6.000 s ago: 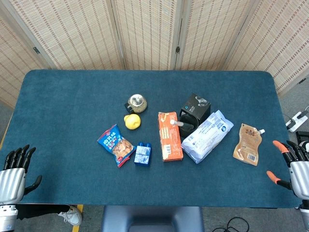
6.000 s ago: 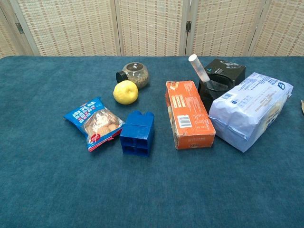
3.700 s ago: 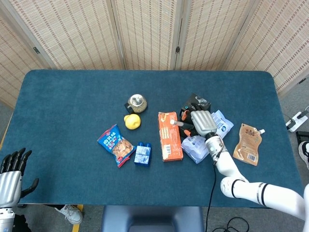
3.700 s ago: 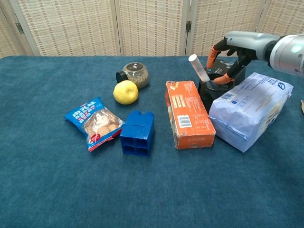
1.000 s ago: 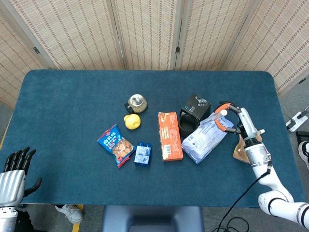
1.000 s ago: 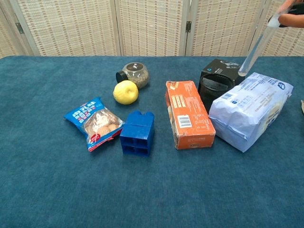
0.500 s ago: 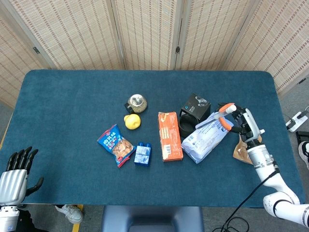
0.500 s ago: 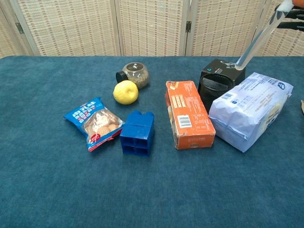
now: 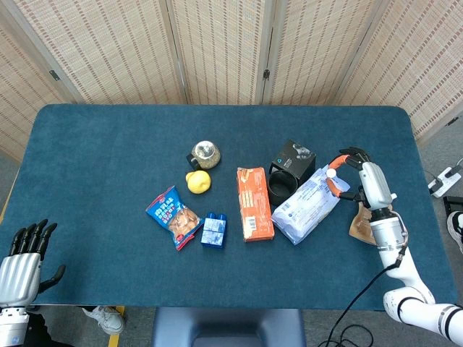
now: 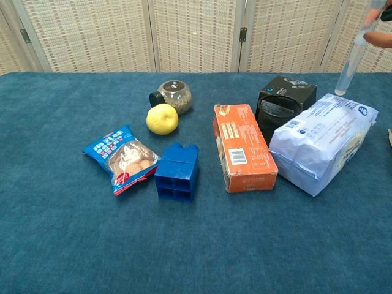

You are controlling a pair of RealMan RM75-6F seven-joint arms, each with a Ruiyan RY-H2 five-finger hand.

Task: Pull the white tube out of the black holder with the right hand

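Note:
The black holder [image 9: 281, 187] [image 10: 278, 111] is a round cup standing in front of a black box [image 9: 294, 157], and nothing is in it. My right hand [image 9: 365, 183] hovers to its right, above the far end of the white and blue bag [image 9: 307, 204]. It pinches the white tube [image 9: 330, 173] [image 10: 352, 60], which hangs nearly upright in the air, clear of the holder. In the chest view only an orange fingertip [image 10: 380, 38] of that hand shows at the top right edge. My left hand [image 9: 19, 269] hovers over the table's near left corner and holds nothing.
An orange box [image 9: 254, 204] lies left of the holder. A brown pouch [image 9: 359, 220] lies under my right forearm. Further left are a blue brick [image 9: 213, 230], a snack bag [image 9: 173, 217], a lemon [image 9: 197, 181] and a jar [image 9: 205, 153].
The right hand pulled the tube out of the holder and lifted it. In the last half second the tube swung more upright and moved right, away from the holder.

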